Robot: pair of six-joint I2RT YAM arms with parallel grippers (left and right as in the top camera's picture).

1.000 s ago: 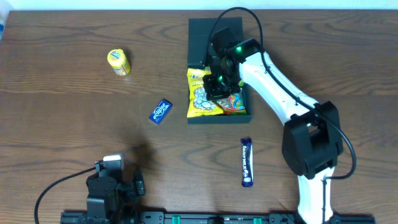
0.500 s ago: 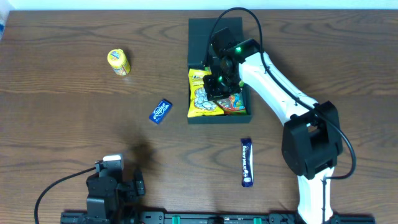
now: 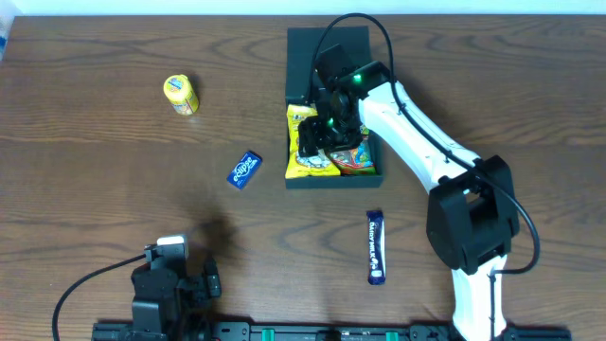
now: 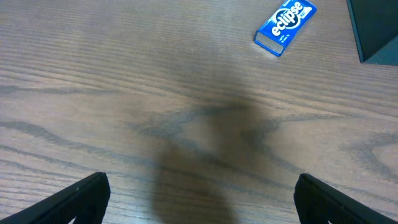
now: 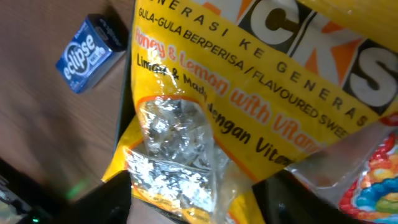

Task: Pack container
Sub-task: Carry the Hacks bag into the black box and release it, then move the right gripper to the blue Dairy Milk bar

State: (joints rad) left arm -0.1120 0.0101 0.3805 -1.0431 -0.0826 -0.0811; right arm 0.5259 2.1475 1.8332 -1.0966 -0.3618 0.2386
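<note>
Your left gripper (image 4: 200, 183) sits at the near edge of the table (image 3: 95, 208), left of centre, low over bare wood. Its fingers are wide apart with nothing between them. Its wrist view shows only the gum pack and one corner of the container.

Next out is a purple candy bar (image 3: 376, 247). It lies flat, right of centre, lengthwise near-to-far, just left of your right arm's base. It is well apart from the container.

The blue gum pack (image 3: 244, 170) lies mid-table, skewed, near the container's left wall but not touching it.

The container (image 3: 331, 182) stands in the far half of the table, slightly right of centre, and it is open. A yellow bag (image 3: 305, 163) lies flat along its left side. A sweets packet (image 3: 360, 161), orange-red with coloured dots, sits in the near right corner and touches the bag. I can't tell which overlaps which.

Your right gripper (image 3: 327, 133) is down inside the container, over the bag. In the wrist view its fingers (image 5: 106, 199) stand apart, one on each side of the bag's crinkled silvery patch. The bag is between them but not clamped. I can't tell whether the pads touch it.

A small yellow tub (image 3: 180, 95) sits toward the far left corner, well apart from everything.

The lid (image 3: 327, 57) lies folded back flat, reaching toward the far edge.
</note>
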